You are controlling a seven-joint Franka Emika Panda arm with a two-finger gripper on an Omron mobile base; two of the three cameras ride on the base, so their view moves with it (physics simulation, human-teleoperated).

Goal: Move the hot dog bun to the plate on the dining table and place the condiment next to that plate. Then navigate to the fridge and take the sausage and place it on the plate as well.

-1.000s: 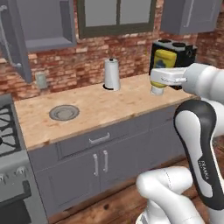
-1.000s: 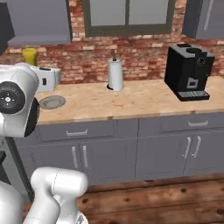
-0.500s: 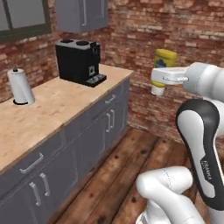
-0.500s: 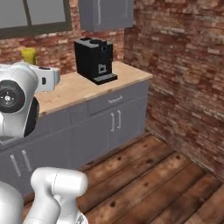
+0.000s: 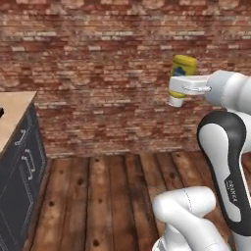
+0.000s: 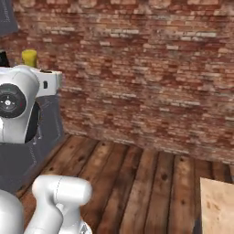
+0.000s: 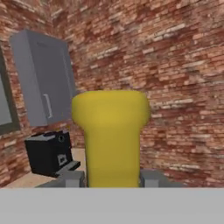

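The arm rises from the base in a tall fold: a white lower link near the floor, a dark-jointed elbow bent upward, and the forearm reaching level toward the brick wall (image 5: 98, 73) at about shoulder height. At its end the gripper (image 5: 182, 89) is turned sideways, and its fingers are closed on the condiment (image 5: 180, 78), a small yellow squeeze bottle. In the left base view the bottle hangs upside down in the grip, the wide yellow end up and the pale cap pointing down below the fingers, with a dark label showing just above them. It is carried in the air, well above the wooden floor (image 5: 108, 196) and apart from every surface.

In the right base view the arm's big round joint is at the left, and the yellow end of the condiment (image 6: 29, 57) pokes up behind the white hand. In the hand view the condiment (image 7: 111, 135) stands between the two grey finger pads (image 7: 151, 178), which press on it from either side.

Behind the bottle in the hand view are a grey wall cabinet (image 7: 43, 78) and a black coffee machine (image 7: 48, 153) on a pale wood bench (image 7: 26, 179). In the left base view the end of that bench (image 5: 12, 112) with its dark cabinet doors sits at the left edge. A pale wood corner (image 6: 217, 205) shows at the lower right of the right base view.
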